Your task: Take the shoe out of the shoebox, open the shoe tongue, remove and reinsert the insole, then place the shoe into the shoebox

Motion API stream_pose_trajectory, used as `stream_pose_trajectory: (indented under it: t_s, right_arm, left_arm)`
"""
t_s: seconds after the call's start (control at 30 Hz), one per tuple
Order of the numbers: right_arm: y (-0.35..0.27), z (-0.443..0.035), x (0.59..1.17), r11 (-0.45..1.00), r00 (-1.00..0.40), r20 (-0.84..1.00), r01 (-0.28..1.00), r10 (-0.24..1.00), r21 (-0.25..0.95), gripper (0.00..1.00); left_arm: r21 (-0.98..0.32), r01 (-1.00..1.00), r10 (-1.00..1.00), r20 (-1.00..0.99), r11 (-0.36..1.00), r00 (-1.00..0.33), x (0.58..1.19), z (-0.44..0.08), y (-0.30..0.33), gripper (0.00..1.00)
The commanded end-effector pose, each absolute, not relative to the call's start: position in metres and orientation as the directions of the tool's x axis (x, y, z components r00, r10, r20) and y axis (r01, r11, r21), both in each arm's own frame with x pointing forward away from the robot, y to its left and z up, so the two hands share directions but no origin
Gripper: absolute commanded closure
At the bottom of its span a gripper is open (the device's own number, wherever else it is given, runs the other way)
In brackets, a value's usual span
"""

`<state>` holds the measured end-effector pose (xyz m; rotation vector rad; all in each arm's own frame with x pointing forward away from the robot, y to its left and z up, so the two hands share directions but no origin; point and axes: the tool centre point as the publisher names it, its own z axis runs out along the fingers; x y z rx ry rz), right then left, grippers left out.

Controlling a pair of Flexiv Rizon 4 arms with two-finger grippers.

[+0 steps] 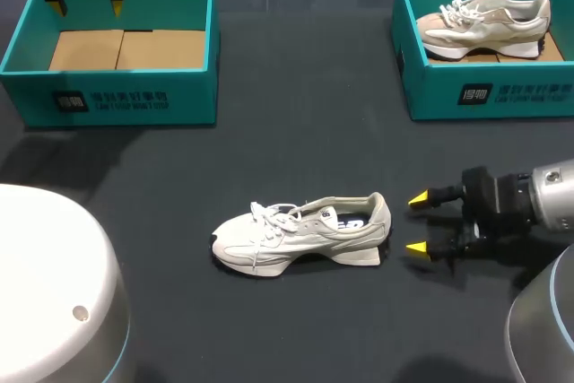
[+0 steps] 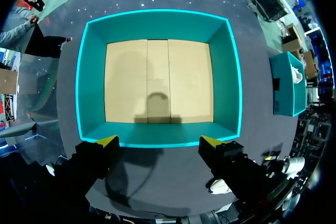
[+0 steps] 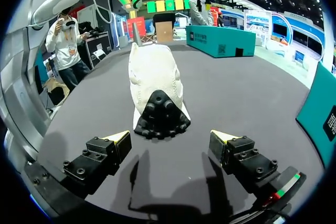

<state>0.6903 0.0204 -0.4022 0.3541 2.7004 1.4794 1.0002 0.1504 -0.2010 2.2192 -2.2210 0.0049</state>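
A white sneaker (image 1: 300, 232) lies on its sole on the dark table, toe to the left, heel to the right. My right gripper (image 1: 418, 223) is open just right of the heel, fingers level with it and apart from it; in the right wrist view the shoe's heel (image 3: 156, 95) stands ahead of the open gripper (image 3: 172, 139). My left gripper (image 1: 86, 1) hangs open above the empty teal shoebox (image 1: 126, 103) at the back left. The left wrist view looks down into that shoebox (image 2: 157, 24) with its cardboard floor, ahead of the open gripper (image 2: 160, 141).
A second teal shoebox (image 1: 484, 96) at the back right holds another pale sneaker (image 1: 484, 24). A white rounded robot part (image 1: 54, 284) fills the front left corner. Dark table (image 1: 296, 141) lies between the boxes and the shoe.
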Motion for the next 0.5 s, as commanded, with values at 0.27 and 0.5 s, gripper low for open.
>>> stream_pose_trajectory:
  t_s: [0.27, 0.5]
  right_arm:
    - [0.042, -0.406, 0.695, 0.520, -0.974, 0.070, 0.175, 0.214, 0.836, 0.00]
    - [0.053, -0.406, 0.692, 0.514, -0.978, 0.051, 0.151, 0.203, 0.844, 0.00]
  left_arm:
    - [0.000, -1.000, -1.000, 0.003, 0.001, -0.001, 1.000, -0.201, 0.150, 0.00]
    - [0.000, -1.000, -1.000, 0.003, 0.001, -0.001, 1.000, -0.201, 0.150, 0.00]
